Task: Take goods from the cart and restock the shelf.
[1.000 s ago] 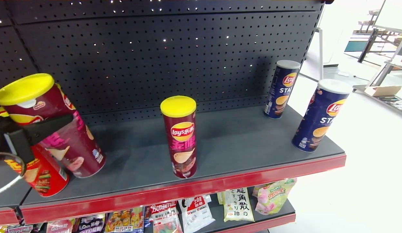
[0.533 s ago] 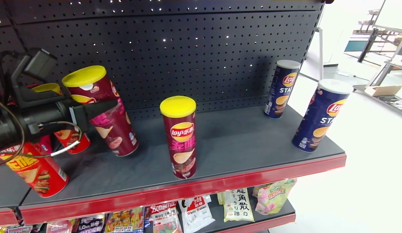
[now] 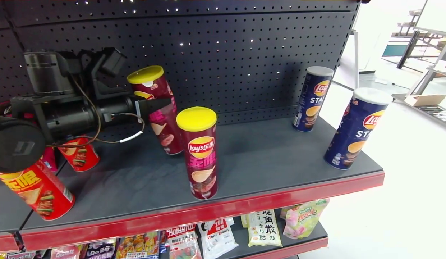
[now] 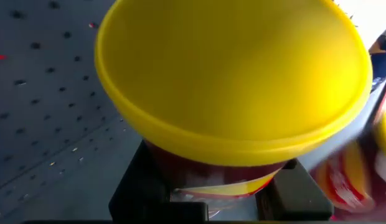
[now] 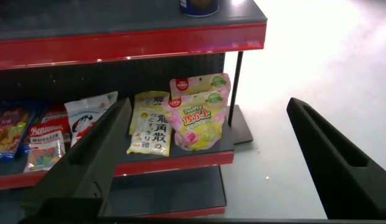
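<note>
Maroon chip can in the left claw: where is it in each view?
Head: maroon can, left of centre, tilted, in the left claw, behind the standing yellow-lidded can.
Left wrist: its yellow lid close up, from above.
Right wrist: aimed lower, at the snack bags.
Shared landmark: pegboard, head and left wrist.

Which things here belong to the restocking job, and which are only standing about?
Job in hand: left end effector, shut on the tilted maroon cylindrical can with yellow lid; dark grey metal shelf with red front edge.
Just standing about: upright maroon yellow-lidded can; two dark blue cans with grey lids; two red cans; snack bags on the lower shelf.
</note>
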Robot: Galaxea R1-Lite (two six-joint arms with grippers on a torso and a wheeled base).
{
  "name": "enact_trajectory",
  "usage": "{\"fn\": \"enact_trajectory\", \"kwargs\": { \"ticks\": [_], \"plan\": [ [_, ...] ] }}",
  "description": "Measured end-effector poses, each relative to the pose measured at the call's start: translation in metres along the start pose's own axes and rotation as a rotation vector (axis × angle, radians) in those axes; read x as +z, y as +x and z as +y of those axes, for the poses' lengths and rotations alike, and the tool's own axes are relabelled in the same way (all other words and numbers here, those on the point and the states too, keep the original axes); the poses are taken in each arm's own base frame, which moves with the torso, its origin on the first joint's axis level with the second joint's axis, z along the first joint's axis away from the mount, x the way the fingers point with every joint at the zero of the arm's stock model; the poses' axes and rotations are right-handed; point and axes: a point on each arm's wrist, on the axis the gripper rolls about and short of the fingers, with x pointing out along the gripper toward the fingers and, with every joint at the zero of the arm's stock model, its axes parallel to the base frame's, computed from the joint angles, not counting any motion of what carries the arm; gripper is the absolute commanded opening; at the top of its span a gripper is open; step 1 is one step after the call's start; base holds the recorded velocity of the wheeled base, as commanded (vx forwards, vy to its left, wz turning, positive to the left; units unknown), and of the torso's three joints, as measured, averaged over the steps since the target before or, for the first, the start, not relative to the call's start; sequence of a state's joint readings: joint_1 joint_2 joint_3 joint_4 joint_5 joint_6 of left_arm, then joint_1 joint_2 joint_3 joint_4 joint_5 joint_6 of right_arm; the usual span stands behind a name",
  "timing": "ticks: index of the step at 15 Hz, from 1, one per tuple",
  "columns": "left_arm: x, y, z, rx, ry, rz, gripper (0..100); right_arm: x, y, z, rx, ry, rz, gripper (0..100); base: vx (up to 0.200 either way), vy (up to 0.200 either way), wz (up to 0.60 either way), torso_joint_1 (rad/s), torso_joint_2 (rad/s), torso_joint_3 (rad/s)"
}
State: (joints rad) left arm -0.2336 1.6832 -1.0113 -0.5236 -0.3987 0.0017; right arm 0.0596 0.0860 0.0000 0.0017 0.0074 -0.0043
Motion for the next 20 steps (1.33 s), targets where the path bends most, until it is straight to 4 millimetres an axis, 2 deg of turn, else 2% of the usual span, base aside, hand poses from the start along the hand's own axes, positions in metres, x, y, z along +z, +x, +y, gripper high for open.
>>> {"fn": "enact_trajectory", "kwargs": {
  "ticks": [5,10,14,20],
  "plan": [
    [-0.004,0.045,0.001,-0.03,0.009,0.004,0,0.0,0.0,0.0,0.0,0.0,0.0,100,0.0,0.0,0.0,0.0,0.0,0.0],
    [-0.01,0.074,-0.001,-0.058,0.02,0.011,0,0.0,0.0,0.0,0.0,0.0,0.0,100,0.0,0.0,0.0,0.0,0.0,0.0],
    [-0.017,0.088,-0.005,-0.077,0.056,0.027,0,0.0,0.0,0.0,0.0,0.0,0.0,100,0.0,0.0,0.0,0.0,0.0,0.0],
    [-0.025,0.094,-0.003,-0.064,0.071,0.064,0,0.0,0.0,0.0,0.0,0.0,-0.001,100,0.0,0.0,0.0,0.0,0.0,0.0]
  ]
}}
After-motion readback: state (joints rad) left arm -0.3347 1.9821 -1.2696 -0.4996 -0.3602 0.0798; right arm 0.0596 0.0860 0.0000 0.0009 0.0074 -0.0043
